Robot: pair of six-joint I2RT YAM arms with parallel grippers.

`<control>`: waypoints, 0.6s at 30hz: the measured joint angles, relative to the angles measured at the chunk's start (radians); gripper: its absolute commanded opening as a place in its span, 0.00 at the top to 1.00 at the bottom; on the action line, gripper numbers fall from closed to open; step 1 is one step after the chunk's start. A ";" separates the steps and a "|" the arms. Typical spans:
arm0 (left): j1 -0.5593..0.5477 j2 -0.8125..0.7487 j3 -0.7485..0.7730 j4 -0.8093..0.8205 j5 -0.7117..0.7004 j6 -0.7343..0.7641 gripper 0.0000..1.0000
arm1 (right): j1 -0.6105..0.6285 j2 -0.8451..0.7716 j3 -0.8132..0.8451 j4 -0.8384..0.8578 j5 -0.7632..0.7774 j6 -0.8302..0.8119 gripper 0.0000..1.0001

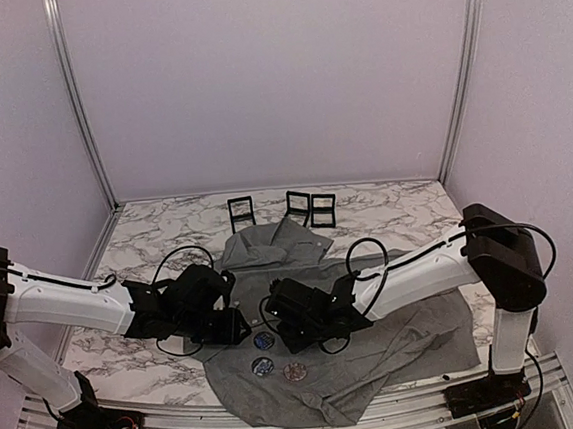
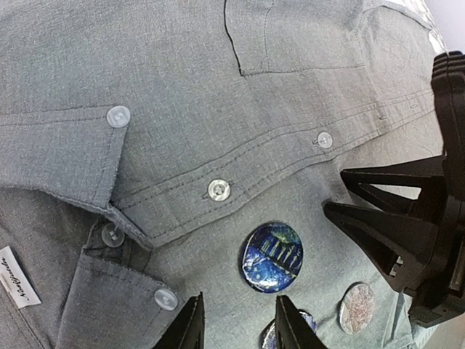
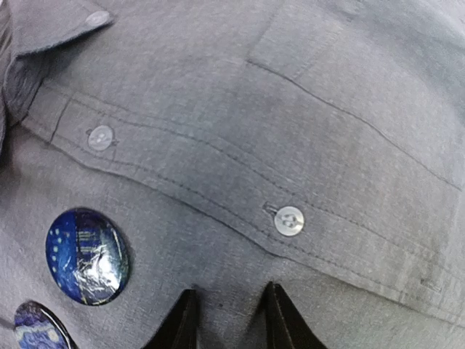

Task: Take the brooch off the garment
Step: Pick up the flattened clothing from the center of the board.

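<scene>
1. You have the grey button-up collared shirt (image 1: 379, 357) spread on the white marble-patterned table (image 1: 148, 237).
2. Round glossy blue brooch (image 2: 272, 257) sits on the shirt front, just beside the button placket.
3. Your left gripper (image 2: 240, 304) and right gripper (image 3: 230, 292): fingers parted over cloth, gripping nothing.

Grey shirt (image 2: 182, 73), blue brooch (image 2: 272, 257) (marbled tbl (image 1: 396, 207))

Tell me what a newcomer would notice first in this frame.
A grey shirt lies spread over the marble table. Three round pins sit beside its button placket: a shiny blue brooch, a second blue brooch and a pale brooch. The left gripper and right gripper hang open close over them.
</scene>
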 measured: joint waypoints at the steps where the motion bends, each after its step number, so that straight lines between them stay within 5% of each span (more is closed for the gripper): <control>1: 0.002 -0.001 -0.002 0.000 0.000 -0.001 0.66 | 0.000 0.001 0.000 0.005 -0.002 0.002 0.85; 4: 0.008 -0.010 -0.012 0.000 0.001 -0.006 0.66 | 0.000 0.003 0.002 0.013 -0.010 0.002 1.00; 18: 0.026 -0.029 -0.036 0.009 0.021 -0.035 0.66 | -0.017 -0.017 0.006 0.029 -0.127 0.016 1.00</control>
